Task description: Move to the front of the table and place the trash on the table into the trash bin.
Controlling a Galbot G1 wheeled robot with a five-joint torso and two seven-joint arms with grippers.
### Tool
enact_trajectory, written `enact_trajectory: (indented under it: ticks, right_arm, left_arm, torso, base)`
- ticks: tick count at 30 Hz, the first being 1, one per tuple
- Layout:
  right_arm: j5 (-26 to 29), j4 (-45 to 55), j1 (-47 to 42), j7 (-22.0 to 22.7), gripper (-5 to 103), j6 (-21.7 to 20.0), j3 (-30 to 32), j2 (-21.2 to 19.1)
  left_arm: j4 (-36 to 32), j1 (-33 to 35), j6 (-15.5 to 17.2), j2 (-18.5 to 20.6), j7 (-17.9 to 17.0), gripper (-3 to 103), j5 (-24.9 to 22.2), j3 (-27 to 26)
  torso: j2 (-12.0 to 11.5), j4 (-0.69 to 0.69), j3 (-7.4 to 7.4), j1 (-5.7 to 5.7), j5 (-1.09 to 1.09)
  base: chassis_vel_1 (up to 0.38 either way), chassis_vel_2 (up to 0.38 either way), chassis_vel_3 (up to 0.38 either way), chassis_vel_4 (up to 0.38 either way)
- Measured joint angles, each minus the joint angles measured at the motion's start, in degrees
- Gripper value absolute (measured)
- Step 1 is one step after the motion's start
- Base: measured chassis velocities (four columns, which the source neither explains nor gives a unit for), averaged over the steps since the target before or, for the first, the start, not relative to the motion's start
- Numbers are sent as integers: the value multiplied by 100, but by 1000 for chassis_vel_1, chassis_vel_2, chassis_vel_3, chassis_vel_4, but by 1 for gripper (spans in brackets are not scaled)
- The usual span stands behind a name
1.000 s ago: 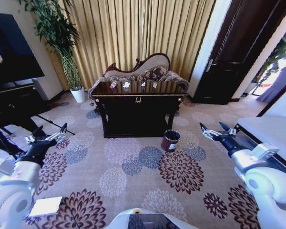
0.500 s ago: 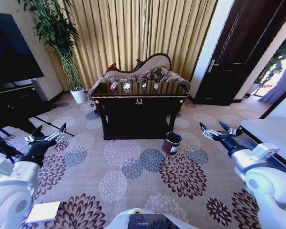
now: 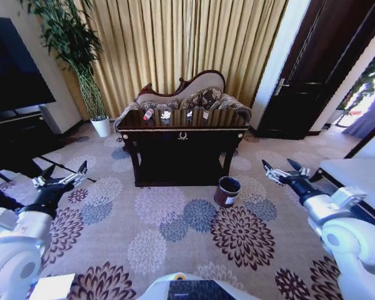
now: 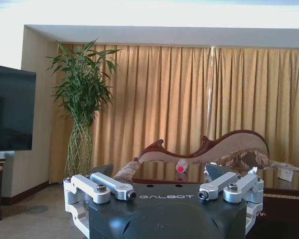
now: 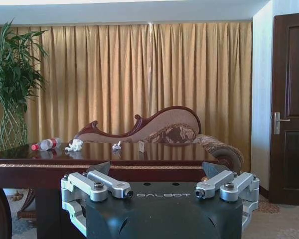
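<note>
Ahead: dark glossy table (image 3: 182,128) carries red-capped bottle (image 3: 148,114) plus white wads (image 3: 166,114). Bin (image 3: 227,191) on carpet by its right leg. Sofa (image 3: 187,95) behind. Left gripper (image 3: 60,177) and right gripper (image 3: 285,170) spread, empty, flanking.

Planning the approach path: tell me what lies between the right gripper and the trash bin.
In the head view, the stretch between the open right gripper and the trash bin is bare floral carpet; nothing stands there. The bin sits before the table.
</note>
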Motion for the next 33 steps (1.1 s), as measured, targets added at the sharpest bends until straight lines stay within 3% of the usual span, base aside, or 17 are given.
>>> enact_trajectory:
  ticks: [33]
  right_arm:
    - [61,-94,177,7,100,-12,-5,-68]
  left_arm:
    - [0,1,-8,-23,4,100,-10,-25]
  torso:
    - [-1,0,1,1,0]
  base:
    - [-148,139,143,-139]
